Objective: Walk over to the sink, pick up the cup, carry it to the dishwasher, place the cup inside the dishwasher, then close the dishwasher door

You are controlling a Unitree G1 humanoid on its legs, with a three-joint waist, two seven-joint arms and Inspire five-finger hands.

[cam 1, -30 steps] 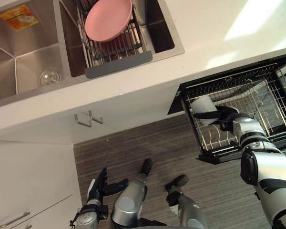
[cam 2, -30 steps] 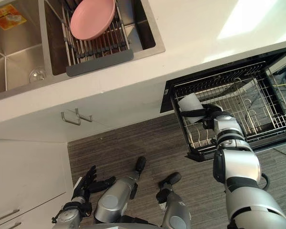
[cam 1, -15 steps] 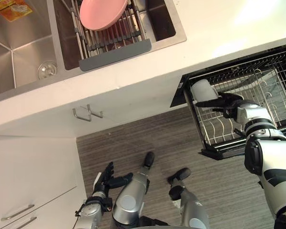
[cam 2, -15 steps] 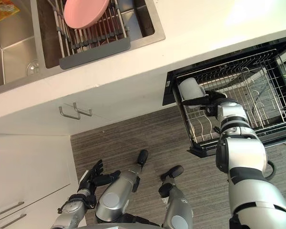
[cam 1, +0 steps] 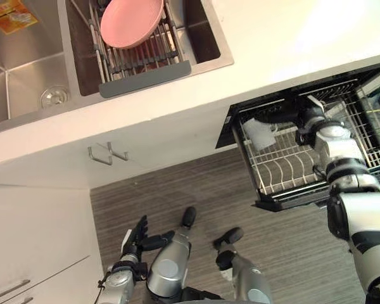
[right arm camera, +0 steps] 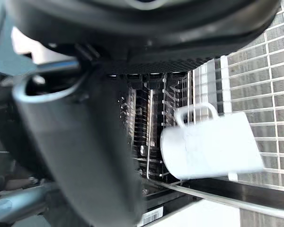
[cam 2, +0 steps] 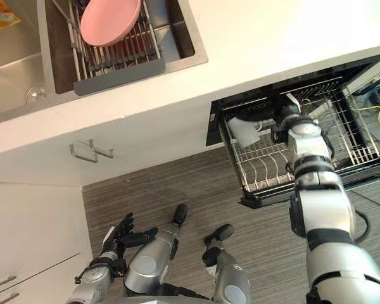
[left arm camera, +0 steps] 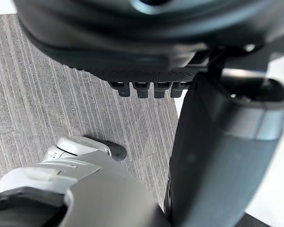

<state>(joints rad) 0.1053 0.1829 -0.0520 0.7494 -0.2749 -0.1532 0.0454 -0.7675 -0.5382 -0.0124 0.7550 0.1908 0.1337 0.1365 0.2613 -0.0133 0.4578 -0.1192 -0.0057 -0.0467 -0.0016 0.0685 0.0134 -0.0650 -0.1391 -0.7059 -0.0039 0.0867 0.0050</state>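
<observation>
The yellow sticker (cam 1: 11, 17) in the sink (cam 1: 25, 82) seems printed, but nothing is legible.

The cup (right arm camera: 210, 144) is smeared in the right wrist view, so whether it touches the wires of the rack (cam 1: 285, 168) cannot be told. The right hand (cam 1: 302, 118) sits in shadow under the edge of the table (cam 1: 272, 38), which hides the rack's far part. The top edge cuts off the pink dish (cam 1: 130, 22) and the sink (cam 1: 25, 82).

grey wood-grain floor (cam 1: 177, 183); white countertop (cam 1: 272, 57), sunlit patch (cam 1: 332, 19); white cabinets (cam 1: 31, 234) at left; 2 metal cabinet handles under countertop.
</observation>
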